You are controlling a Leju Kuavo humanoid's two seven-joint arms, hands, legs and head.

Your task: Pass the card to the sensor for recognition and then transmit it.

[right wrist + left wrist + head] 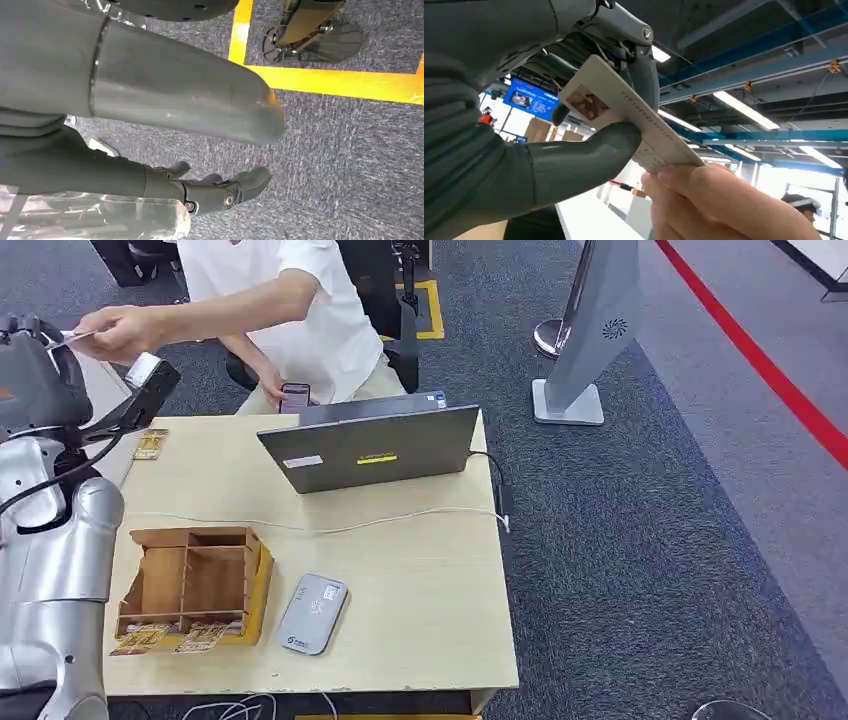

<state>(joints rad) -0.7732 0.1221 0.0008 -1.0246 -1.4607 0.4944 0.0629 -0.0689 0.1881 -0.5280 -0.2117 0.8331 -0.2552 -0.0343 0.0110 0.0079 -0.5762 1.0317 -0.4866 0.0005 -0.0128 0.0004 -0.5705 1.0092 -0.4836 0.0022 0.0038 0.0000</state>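
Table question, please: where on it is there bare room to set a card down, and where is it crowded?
The table is bare on its right side, between the white cable and the near edge, right of the grey card reader. A smaller bare patch lies between the laptop and the wooden organizer. The near-left corner is crowded by the organizer and the card packets.

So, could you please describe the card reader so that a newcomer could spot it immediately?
Start at the wooden table and find the open laptop. Nearer the front edge, right of the wooden organizer, lies the card reader: flat, grey and rounded, unlike the boxy brown organizer.
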